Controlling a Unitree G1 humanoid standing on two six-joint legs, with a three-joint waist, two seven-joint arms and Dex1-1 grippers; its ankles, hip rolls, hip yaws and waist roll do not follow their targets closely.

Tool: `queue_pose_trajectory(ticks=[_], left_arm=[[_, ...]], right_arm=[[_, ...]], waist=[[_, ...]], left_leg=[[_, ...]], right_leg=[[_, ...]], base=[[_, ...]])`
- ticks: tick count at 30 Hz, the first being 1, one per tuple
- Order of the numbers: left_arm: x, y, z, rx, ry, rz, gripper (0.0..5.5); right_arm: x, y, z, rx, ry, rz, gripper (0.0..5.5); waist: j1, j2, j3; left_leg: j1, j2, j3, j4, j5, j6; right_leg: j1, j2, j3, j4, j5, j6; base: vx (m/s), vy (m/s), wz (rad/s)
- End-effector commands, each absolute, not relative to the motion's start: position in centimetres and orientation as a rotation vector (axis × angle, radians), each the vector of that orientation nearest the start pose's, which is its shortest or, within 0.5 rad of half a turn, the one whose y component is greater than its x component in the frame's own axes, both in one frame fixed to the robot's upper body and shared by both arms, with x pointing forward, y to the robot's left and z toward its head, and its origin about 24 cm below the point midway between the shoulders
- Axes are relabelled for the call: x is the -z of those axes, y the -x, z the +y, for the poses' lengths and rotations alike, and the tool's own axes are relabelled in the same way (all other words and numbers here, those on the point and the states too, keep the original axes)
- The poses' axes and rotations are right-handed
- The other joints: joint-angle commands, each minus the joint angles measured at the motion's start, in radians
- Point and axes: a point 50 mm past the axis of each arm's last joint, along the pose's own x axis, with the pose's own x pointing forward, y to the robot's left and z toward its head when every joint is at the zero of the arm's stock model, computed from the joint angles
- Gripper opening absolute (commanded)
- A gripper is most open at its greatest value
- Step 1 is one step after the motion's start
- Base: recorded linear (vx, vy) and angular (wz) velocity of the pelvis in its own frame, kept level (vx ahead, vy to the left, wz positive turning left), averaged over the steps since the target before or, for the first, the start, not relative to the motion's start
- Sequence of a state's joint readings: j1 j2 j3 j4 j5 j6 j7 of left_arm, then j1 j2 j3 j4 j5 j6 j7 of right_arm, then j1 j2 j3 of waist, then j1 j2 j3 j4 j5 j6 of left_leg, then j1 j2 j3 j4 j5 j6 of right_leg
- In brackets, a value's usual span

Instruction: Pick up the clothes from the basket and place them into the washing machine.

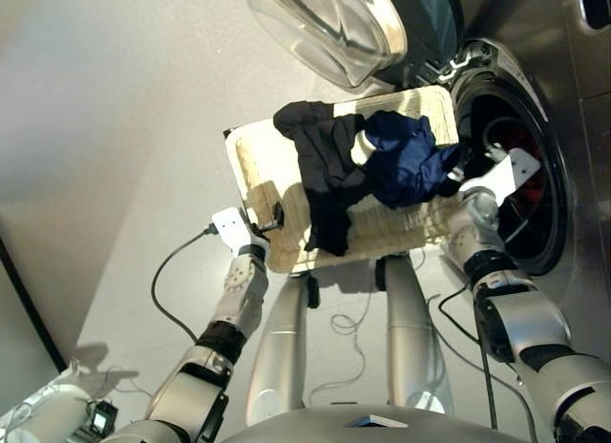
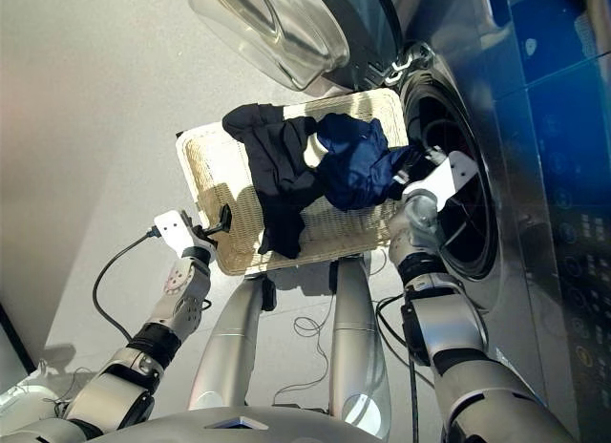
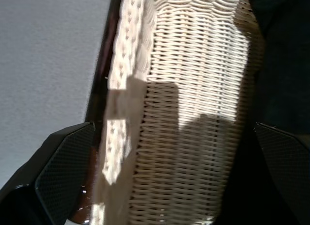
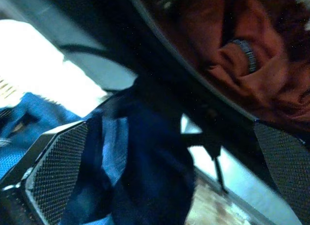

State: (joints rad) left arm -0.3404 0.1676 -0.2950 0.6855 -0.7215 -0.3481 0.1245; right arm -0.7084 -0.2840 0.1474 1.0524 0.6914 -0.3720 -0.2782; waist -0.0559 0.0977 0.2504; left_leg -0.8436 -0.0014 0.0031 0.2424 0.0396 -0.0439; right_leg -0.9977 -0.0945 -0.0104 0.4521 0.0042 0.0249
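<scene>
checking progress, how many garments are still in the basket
2 in the basket: a black garment across its middle and a navy garment at the washing machine end. A coral-red garment already lies inside the drum.

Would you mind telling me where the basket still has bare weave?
The basket is bare along its end by the left gripper. The middle is crowded with the black garment, and the navy garment fills the end toward the washing machine.

The navy garment covers part of the basket floor. The washing machine is cut off at the picture's edge. The coral-red garment inside the drum looks blurred.
</scene>
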Motion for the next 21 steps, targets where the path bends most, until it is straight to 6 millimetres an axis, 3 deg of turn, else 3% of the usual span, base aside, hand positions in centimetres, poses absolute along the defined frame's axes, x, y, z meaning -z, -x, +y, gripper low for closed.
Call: queue_pose_trajectory(ticks=[1, 2, 3, 4, 5, 6, 9, 12, 16, 21], left_arm=[[-1.7, -32.2, 14.0, 0.014, 0.250, 0.047, 5.50], [-1.7, -32.2, 14.0, 0.014, 0.250, 0.047, 5.50], [-2.0, -32.8, 13.3, 0.051, 0.209, 0.053, 5.50], [-1.8, -32.9, 12.9, 0.063, 0.198, 0.070, 5.50], [-1.9, -33.0, 12.9, 0.063, 0.198, 0.068, 5.50], [-1.9, -33.3, 12.0, 0.089, 0.172, 0.079, 5.50], [-1.8, -33.7, 11.1, 0.117, 0.138, 0.110, 5.50], [-1.9, -34.0, 10.7, 0.119, 0.122, 0.115, 5.50], [-1.6, -34.5, 10.5, 0.094, 0.081, 0.166, 5.50], [-1.6, -34.9, 10.9, 0.070, 0.047, 0.183, 5.50]], right_arm=[[-6.5, -36.6, -18.4, 0.193, -0.117, -0.034, 5.50], [-6.5, -36.6, -18.4, 0.193, -0.117, -0.034, 5.50], [-6.0, -36.3, -16.6, 0.089, -0.017, -0.027, 5.50], [-5.7, -36.1, -15.8, 0.041, 0.017, -0.022, 5.50], [-5.8, -36.2, -15.8, 0.040, 0.017, -0.025, 5.50], [-5.0, -35.6, -14.1, -0.041, 0.058, -0.012, 5.50], [-4.6, -34.7, -11.4, -0.198, 0.228, -0.043, 5.50], [-4.5, -34.1, -10.3, -0.257, 0.283, -0.064, 5.50], [-5.6, -33.4, -7.9, -0.350, 0.311, -0.151, 5.50], [-7.3, -33.1, -6.8, -0.389, 0.290, -0.233, 5.50]], waist=[[-0.012, -0.020, 0.016], [-0.012, -0.020, 0.017], [-0.022, -0.032, 0.022], [-0.021, -0.031, 0.022], [-0.026, -0.036, 0.024], [-0.030, -0.040, 0.025], [-0.042, -0.050, 0.027], [-0.050, -0.055, 0.026], [-0.076, -0.068, 0.033], [-0.094, -0.084, 0.046]], left_leg=[[0.081, -0.002, -0.007, 0.032, -0.087, 0.007], [0.083, -0.002, -0.007, 0.030, -0.086, 0.007], [0.095, -0.003, -0.002, 0.011, -0.074, 0.004], [0.116, 0.002, -0.006, 0.009, -0.102, 0.000], [0.101, -0.004, 0.001, 0.007, -0.072, 0.005], [0.118, 0.002, 0.001, 0.010, -0.101, 0.003], [0.109, 0.003, 0.003, 0.023, -0.105, 0.009], [0.102, 0.003, 0.008, 0.033, -0.111, 0.011], [0.067, 0.018, 0.027, 0.071, -0.133, 0.018], [0.014, 0.040, 0.041, 0.143, -0.168, 0.027]], right_leg=[[0.145, 0.008, -0.036, -0.177, 0.028, 0.070], [0.147, 0.008, -0.036, -0.178, 0.028, 0.070], [0.165, 0.009, -0.034, -0.209, 0.044, 0.074], [0.183, 0.020, -0.029, -0.213, 0.020, 0.079], [0.172, 0.013, -0.031, -0.221, 0.048, 0.074], [0.185, 0.023, -0.022, -0.220, 0.031, 0.080], [0.175, 0.031, -0.011, -0.211, 0.032, 0.079], [0.166, 0.036, -0.001, -0.207, 0.031, 0.079], [0.130, 0.052, 0.021, -0.197, 0.031, 0.078], [0.083, 0.071, 0.036, -0.165, 0.019, 0.075]], base=[[-0.124, -0.005, 0.053], [-0.125, -0.010, 0.054], [0.072, -0.006, 0.014], [0.000, 0.000, 0.000], [0.069, 0.017, -0.047], [0.000, 0.000, 0.000], [0.020, 0.012, -0.039], [0.000, 0.000, 0.000], [0.006, 0.045, -0.259], [0.004, 0.010, -0.236]])
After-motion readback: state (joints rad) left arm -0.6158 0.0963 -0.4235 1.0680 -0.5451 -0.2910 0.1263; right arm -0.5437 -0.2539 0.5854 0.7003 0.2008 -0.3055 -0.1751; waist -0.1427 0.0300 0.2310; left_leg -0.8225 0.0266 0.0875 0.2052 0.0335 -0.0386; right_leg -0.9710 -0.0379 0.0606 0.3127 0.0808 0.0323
